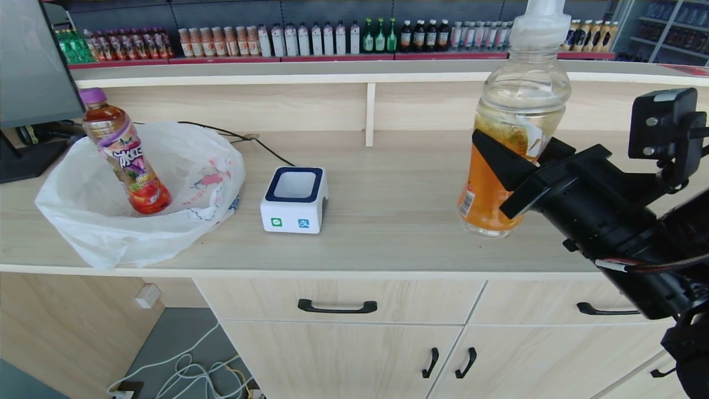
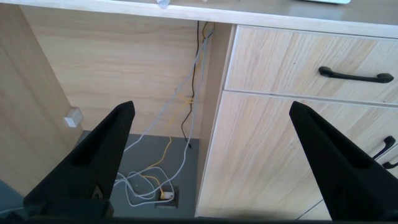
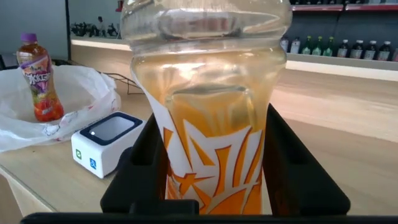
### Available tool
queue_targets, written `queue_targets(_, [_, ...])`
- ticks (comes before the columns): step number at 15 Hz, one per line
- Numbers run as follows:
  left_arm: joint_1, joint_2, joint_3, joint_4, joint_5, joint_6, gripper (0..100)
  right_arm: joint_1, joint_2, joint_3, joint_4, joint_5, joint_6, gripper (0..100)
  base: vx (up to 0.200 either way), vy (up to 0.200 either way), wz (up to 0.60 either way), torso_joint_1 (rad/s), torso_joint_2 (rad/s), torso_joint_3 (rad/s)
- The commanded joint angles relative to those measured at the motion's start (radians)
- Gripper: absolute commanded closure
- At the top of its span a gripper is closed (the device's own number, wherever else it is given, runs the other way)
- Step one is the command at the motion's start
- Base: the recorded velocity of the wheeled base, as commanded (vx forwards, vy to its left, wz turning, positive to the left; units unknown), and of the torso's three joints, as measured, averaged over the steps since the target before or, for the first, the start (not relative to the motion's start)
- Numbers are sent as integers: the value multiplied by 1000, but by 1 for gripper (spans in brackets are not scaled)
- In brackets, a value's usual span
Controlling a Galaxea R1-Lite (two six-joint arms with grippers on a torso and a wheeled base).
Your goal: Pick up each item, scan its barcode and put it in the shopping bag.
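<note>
Wooden counter (image 1: 388,244): right gripper (image 1: 520,160) clamps the orange bottle (image 1: 520,111), upright at right. Leftward sits the scanner (image 1: 294,199), then the bag (image 1: 111,238) holding a red bottle (image 1: 127,155). Left wrist view adds the left gripper (image 2: 211,155), spread wide, facing drawers (image 2: 298,62).

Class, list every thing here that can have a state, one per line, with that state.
orange drink bottle: capped, upright, gripped.
right claw: shut on the orange drink bottle.
left claw: open, empty.
shopping bag: open.
red tea bottle: capped, leaning in the shopping bag.
drawers: shut.
</note>
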Motion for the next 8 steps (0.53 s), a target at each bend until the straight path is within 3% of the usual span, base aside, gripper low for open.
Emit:
queue_targets(1, [-1,0,0,0,1,-1,0,-1,5,0,5,1,2,100,0,200,0,12,7,-7])
queue_targets(8, [-1,0,0,0,1,-2,0,1,-30,36,-7,1,7,100,0,200,0,3,5,2])
